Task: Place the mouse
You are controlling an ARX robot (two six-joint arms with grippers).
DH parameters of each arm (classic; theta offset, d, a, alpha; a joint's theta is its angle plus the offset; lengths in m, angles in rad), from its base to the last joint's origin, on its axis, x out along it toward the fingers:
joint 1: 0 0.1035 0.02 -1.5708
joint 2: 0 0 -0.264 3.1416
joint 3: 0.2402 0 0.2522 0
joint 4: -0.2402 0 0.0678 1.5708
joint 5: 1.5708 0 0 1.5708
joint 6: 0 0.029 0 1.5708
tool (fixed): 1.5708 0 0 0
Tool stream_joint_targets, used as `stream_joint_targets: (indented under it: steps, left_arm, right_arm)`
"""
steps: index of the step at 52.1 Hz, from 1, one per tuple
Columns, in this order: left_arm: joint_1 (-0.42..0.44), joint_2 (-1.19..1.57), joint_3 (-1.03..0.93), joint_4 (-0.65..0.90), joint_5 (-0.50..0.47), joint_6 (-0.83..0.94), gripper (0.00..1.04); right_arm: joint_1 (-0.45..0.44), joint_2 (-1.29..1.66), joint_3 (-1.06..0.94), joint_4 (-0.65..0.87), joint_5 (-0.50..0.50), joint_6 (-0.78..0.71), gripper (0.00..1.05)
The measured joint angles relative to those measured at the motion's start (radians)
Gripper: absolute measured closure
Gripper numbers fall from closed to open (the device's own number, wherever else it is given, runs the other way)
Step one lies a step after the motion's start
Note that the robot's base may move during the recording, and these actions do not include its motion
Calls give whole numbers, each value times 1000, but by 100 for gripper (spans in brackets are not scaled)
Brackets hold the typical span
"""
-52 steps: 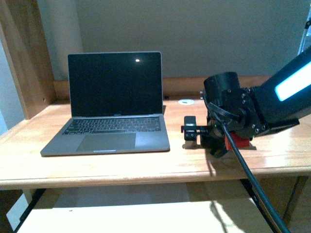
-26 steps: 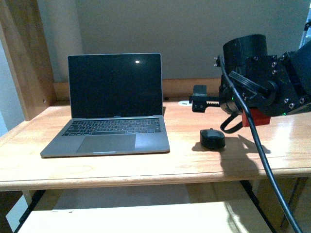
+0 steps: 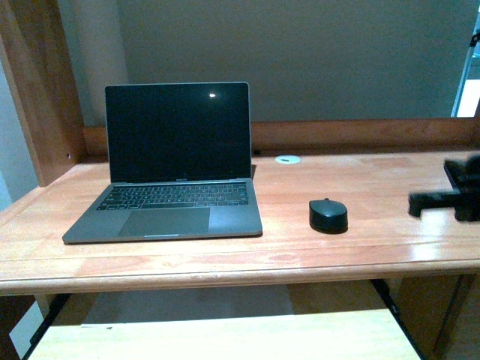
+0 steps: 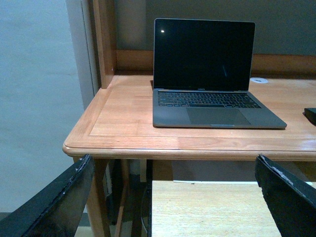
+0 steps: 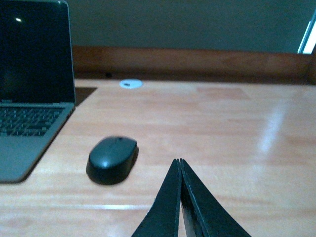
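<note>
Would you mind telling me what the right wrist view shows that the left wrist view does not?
Only the right wrist view shows the whole mouse resting on the desk, with the right gripper shut, fingertips together, holding nothing. Only the left wrist view shows the whole laptop, the desk's front corner and the left gripper open, fingers wide apart. Both show the laptop, the wooden desk and the white grommet.

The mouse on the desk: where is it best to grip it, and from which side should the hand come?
Grip the mouse across its two long flanks near the middle, coming from above. It lies flat on the desk, low and rounded, so its domed top gives no hold. The laptop stands apart, so both flanks look free.
</note>
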Motion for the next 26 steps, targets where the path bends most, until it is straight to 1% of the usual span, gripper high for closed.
stream_joint_targets:
  steps: [7, 16, 18, 22, 26]
  left_arm:
    - [0, 0, 0, 0, 0, 0, 7]
    - [0, 0, 0, 0, 0, 0, 7]
    - [0, 0, 0, 0, 0, 0, 7]
    - [0, 0, 0, 0, 0, 0, 7]
    - [0, 0, 0, 1, 1, 0, 7]
  right_arm:
    - [-40, -204, -200, 22, -23, -2, 103]
    - [-55, -319, -317, -14, -48, -2, 103]
    - [-90, -362, -343, -29, -92, -3, 103]
    - [-115, -421, -370, -49, -91, -2, 103]
    - [-113, -500, -412, -89, -97, -3, 103]
